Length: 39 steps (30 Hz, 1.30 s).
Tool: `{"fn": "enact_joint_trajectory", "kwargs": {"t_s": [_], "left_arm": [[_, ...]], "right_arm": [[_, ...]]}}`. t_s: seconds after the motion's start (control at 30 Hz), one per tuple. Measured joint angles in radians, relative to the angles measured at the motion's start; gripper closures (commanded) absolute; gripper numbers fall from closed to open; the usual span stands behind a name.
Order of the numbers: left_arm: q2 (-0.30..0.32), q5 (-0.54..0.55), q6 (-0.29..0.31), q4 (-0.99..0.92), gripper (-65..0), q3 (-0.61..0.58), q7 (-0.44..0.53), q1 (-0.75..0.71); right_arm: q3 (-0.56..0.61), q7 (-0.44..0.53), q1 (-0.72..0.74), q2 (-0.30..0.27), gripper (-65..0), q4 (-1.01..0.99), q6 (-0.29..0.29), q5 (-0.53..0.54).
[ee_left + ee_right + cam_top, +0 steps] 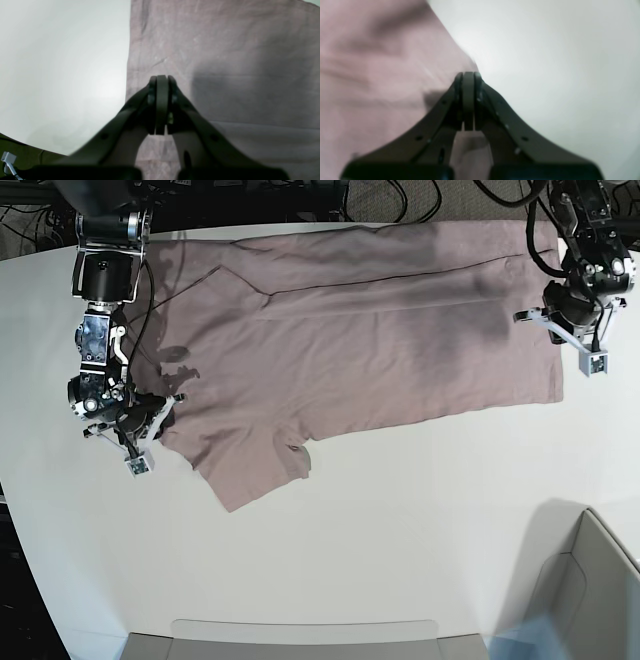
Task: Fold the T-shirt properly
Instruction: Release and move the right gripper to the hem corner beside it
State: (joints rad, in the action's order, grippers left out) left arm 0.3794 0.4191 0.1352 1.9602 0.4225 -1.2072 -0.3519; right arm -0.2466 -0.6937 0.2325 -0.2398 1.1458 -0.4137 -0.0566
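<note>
A: Where is the T-shirt [370, 350] being seen, and how far along is the folding judged?

B: It is lying mostly spread across the white surface [400, 520], toward the far side. One long fold seems to be laid along its far edge; the rest is judged left to do. Soft mauve-pink cotton is being shown, wrinkled, unprinted, one sleeve jutting near.

A: Fingers?

B: The left gripper [162, 78] is being held closed over the cloth near its side edge. The right gripper [468, 74] is being held closed at the opposite edge. Whether cloth is being pinched cannot be told.
</note>
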Motion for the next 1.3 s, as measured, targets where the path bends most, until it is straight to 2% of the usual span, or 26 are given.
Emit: {"fn": "enact_joint_trajectory", "kwargs": {"t_s": [0.13,0.27,0.4,0.57,0.67,0.73,0.83,0.97,1.07,1.13,1.3], "left_arm": [[0.000,0.000,0.000,-0.002,0.0,0.002,0.001,0.000],[0.000,0.000,0.000,-0.003,0.0,0.002,0.003,0.002],[-0.017,0.000,-0.001,-0.003,0.0,0.002,0.003,0.001],[-0.030,0.000,0.000,-0.004,0.0,0.001,0.004,0.003],[-0.027,0.000,-0.001,-0.004,0.0,0.001,0.003,0.000],[-0.028,0.000,0.000,-0.004,0.0,0.001,0.003,0.001],[-0.027,-0.001,0.000,-0.004,0.0,0.000,0.003,0.000],[-0.028,0.000,0.000,-0.004,0.0,0.000,0.003,0.000],[-0.027,0.000,0.000,-0.004,0.0,0.000,0.003,0.000],[-0.027,0.000,0.000,-0.004,0.0,0.000,0.002,0.001],[-0.029,0.000,0.000,-0.006,0.0,0.000,0.000,0.001]], "right_arm": [[-0.005,0.023,-0.065,-0.011,0.0,0.052,0.003,-0.007],[-0.006,-0.007,-0.156,-0.065,0.0,0.140,-0.001,0.010],[-0.012,-0.019,-0.261,-0.084,0.0,0.257,0.011,-0.014],[-0.014,-0.063,-0.347,-0.078,0.0,0.367,0.009,-0.023],[-0.064,-0.095,-0.354,-0.039,0.0,0.404,-0.002,-0.026],[-0.099,-0.102,-0.338,-0.016,0.0,0.433,-0.008,-0.027],[-0.109,-0.095,-0.278,-0.024,0.0,0.486,-0.008,-0.026],[-0.107,-0.090,-0.201,-0.029,-15.8,0.507,-0.006,-0.023],[-0.073,-0.102,-0.152,-0.050,-21.4,0.483,-0.006,0.045],[-0.021,-0.091,-0.103,-0.083,-21.5,0.426,-0.007,0.138],[0.079,-0.083,0.065,-0.118,-21.6,0.112,-0.008,0.242]]}}
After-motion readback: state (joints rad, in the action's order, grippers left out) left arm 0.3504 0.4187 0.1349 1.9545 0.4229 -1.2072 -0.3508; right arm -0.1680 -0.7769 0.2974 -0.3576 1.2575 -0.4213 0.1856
